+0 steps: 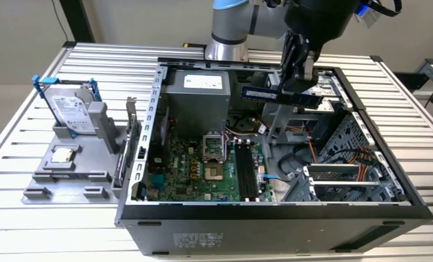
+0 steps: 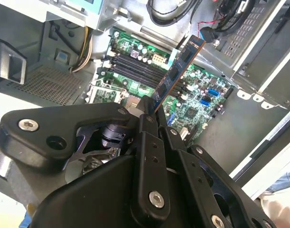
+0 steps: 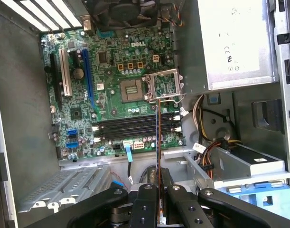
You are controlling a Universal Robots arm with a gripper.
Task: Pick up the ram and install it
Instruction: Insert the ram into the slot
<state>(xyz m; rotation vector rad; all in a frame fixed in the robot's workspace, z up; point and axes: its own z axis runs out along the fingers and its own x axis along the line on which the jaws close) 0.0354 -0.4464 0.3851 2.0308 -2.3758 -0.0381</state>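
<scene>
Ram (image 1: 259,94), hand (image 1: 296,84) clenched on it, held level above the motherboard (image 1: 201,169)

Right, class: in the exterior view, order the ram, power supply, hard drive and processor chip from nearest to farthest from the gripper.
1. ram: held in the gripper, above the case.
2. power supply: inside the case, to the exterior view's left.
3. hard drive: upright on the grey tray outside the case.
4. processor chip: flat on that tray, nearer the camera.
</scene>
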